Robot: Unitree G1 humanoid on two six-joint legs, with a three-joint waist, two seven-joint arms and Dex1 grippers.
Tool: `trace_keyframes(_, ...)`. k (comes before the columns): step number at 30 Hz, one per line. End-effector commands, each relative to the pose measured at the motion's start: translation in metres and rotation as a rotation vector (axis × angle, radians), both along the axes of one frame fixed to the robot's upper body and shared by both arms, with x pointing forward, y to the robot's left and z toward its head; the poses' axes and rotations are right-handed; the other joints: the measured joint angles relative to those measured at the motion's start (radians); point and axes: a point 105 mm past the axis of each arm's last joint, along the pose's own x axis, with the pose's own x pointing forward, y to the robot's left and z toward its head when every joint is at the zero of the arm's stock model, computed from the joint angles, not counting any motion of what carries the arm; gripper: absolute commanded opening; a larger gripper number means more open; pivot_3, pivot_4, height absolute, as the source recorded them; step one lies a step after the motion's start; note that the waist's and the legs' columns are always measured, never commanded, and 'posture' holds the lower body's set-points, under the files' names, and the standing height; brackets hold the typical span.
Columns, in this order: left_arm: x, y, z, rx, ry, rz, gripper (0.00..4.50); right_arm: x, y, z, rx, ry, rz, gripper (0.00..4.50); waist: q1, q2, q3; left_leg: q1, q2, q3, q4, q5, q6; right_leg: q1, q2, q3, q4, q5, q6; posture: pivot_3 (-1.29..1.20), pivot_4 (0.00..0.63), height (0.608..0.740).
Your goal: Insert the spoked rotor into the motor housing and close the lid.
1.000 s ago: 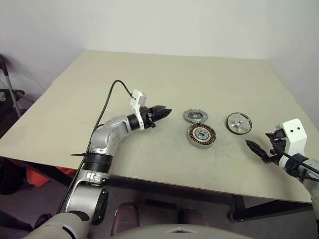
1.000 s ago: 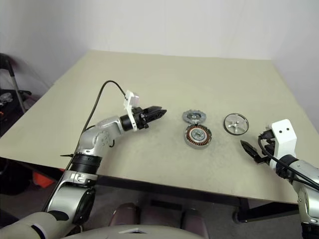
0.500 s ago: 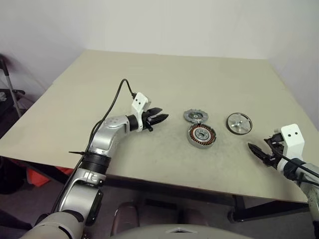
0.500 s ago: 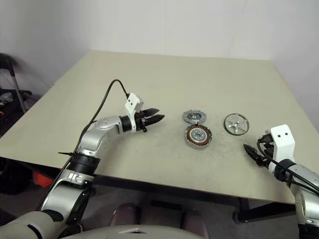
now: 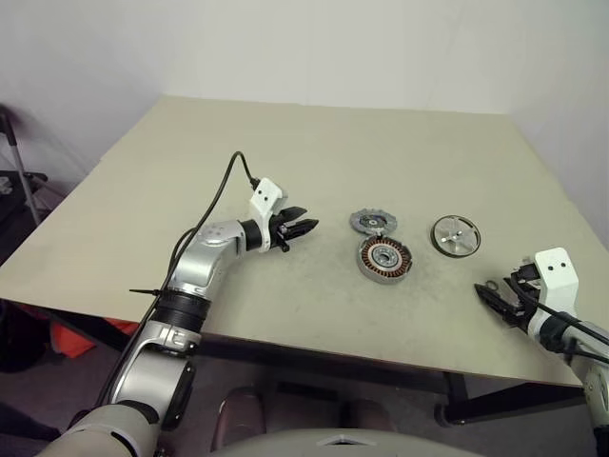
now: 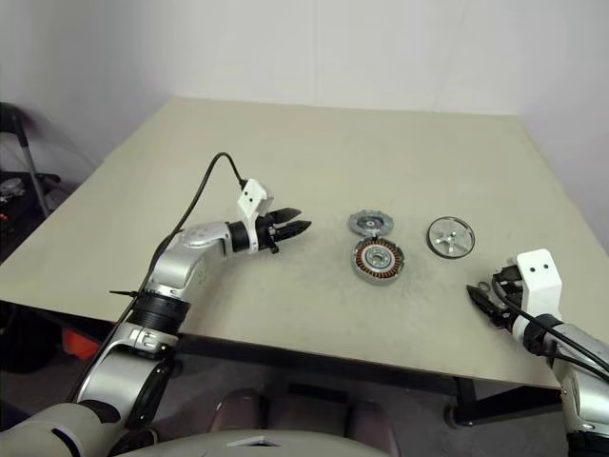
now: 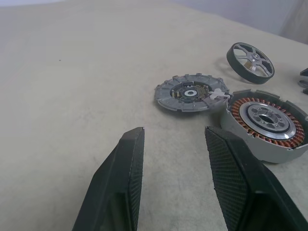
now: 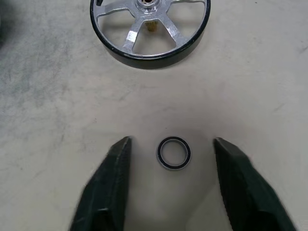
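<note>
Spoked rotor [image 5: 456, 235] not yet in motor housing [image 5: 384, 259], lid [image 5: 371, 222] off — we see both pincers apart, empty — all steps left.

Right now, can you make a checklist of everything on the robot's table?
Surface: beige table, bare apart from the parts.
Housing: open, copper windings showing, near the table's middle.
Lid: flat, touching the housing's far side.
Rotor: tilted, right of the housing, apart from it.
Clutter: small black ring lying between the right gripper's fingers.
Left gripper: open, holding nothing, pointing at the lid.
Right gripper: open, low over the ring.
Cables: black cable looping off the left wrist.
Surroundings: white wall; dark objects at the far left.
</note>
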Motion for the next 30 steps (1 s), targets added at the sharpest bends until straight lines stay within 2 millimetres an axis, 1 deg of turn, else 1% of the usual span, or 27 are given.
trace_keyframes(1,0.003,-0.003,0.017,-0.002,-0.072,-0.011,2.12,0.001,-0.005,-0.001,-0.003,-0.005,-0.023,1.66,0.0,0.0,0.0,0.0,0.0,0.0,0.0,0.0,0.0,0.0,0.0,0.0,0.0,0.0,0.0,0.0,0.0,0.74)
trace_keyframes(3,0.004,-0.002,0.017,0.001,-0.078,-0.007,2.12,0.002,-0.004,-0.001,-0.005,-0.004,-0.022,0.93,0.0,0.0,0.0,0.0,-0.001,0.0,0.001,0.0,0.0,0.001,-0.001,0.0,0.0,0.0,0.0,0.0,0.0,0.74)
trace_keyframes(4,0.004,-0.002,0.018,0.002,-0.08,-0.005,2.12,0.003,-0.004,-0.001,-0.008,-0.003,-0.02,0.65,0.0,0.0,0.0,0.0,-0.001,0.0,0.001,0.0,0.0,0.001,-0.001,0.0,0.0,0.0,0.0,0.0,0.0,0.74)
trace_keyframes(5,0.005,-0.002,0.018,0.003,-0.083,-0.004,2.12,0.004,-0.003,-0.001,-0.009,-0.004,-0.017,0.55,0.0,0.0,0.0,0.0,-0.001,0.0,0.001,0.0,0.0,0.001,-0.001,0.0,0.0,0.0,0.0,0.0,0.0,0.74)
trace_keyframes(14,0.006,-0.003,0.019,0.011,-0.092,-0.004,2.12,0.01,0.002,0.004,0.0,-0.023,0.005,0.55,-0.003,0.0,0.0,0.001,-0.001,0.0,0.001,0.0,0.0,0.001,-0.001,0.0,0.0,0.0,0.0,0.0,0.0,0.74)
trace_keyframes(16,0.006,-0.002,0.018,0.011,-0.091,-0.003,2.12,0.012,0.009,0.01,0.0,-0.044,0.038,0.56,-0.004,0.0,0.0,0.001,-0.001,0.0,0.001,0.0,0.0,0.001,-0.001,0.0,0.0,0.0,0.0,0.0,0.0,0.74)
trace_keyframes(19,0.006,-0.003,0.018,0.012,-0.092,-0.003,2.12,0.019,0.023,0.027,-0.021,-0.096,0.103,0.56,-0.004,0.0,0.0,0.0,-0.001,0.0,0.001,0.0,0.0,0.001,-0.001,0.0,0.0,0.0,0.0,0.0,0.0,0.74)
trace_keyframes(21,0.006,-0.004,0.018,0.011,-0.093,-0.007,2.12,0.028,0.04,0.046,-0.025,-0.152,0.167,0.56,-0.006,0.001,-0.001,0.0,-0.001,0.0,0.0,0.0,0.0,0.0,-0.001,0.0,0.0,0.0,0.0,0.0,0.0,0.74)
trace_keyframes(22,0.006,-0.005,0.019,0.01,-0.094,-0.01,2.12,0.033,0.054,0.057,-0.018,-0.182,0.215,0.56,-0.008,0.001,-0.001,0.0,0.0,0.0,0.0,0.0,0.0,0.0,-0.001,0.0,0.0,0.0,0.0,0.0,0.0,0.74)
trace_keyframes(24,0.006,-0.006,0.02,0.009,-0.097,-0.013,2.12,0.038,0.078,0.071,-0.009,-0.217,0.297,0.56,-0.014,0.001,-0.001,0.0,0.0,0.0,0.0,0.0,0.0,0.0,-0.001,0.0,0.0,0.0,0.0,0.0,0.0,0.74)
trace_keyframes(26,0.006,-0.007,0.02,0.009,-0.1,-0.014,2.12,0.043,0.1,0.079,0.007,-0.235,0.366,0.56,-0.018,0.001,-0.001,0.0,0.0,0.0,0.0,0.0,0.0,0.0,-0.001,0.0,0.001,0.0,0.0,0.0,0.0,0.74)
trace_keyframes(27,0.006,-0.007,0.02,0.009,-0.101,-0.014,2.12,0.044,0.108,0.08,0.01,-0.238,0.39,0.56,-0.019,0.001,-0.001,0.0,0.0,0.0,0.0,0.0,0.0,0.0,0.0,0.0,0.001,0.0,0.0,0.0,0.0,0.74)
trace_keyframes(30,0.007,-0.008,0.021,0.01,-0.105,-0.012,2.12,0.052,0.133,0.078,0.047,-0.231,0.449,0.56,-0.018,0.001,-0.001,0.0,0.0,-0.001,0.0,0.001,-0.001,0.0,-0.001,0.0,0.0,0.0,0.0,0.0,0.0,0.74)
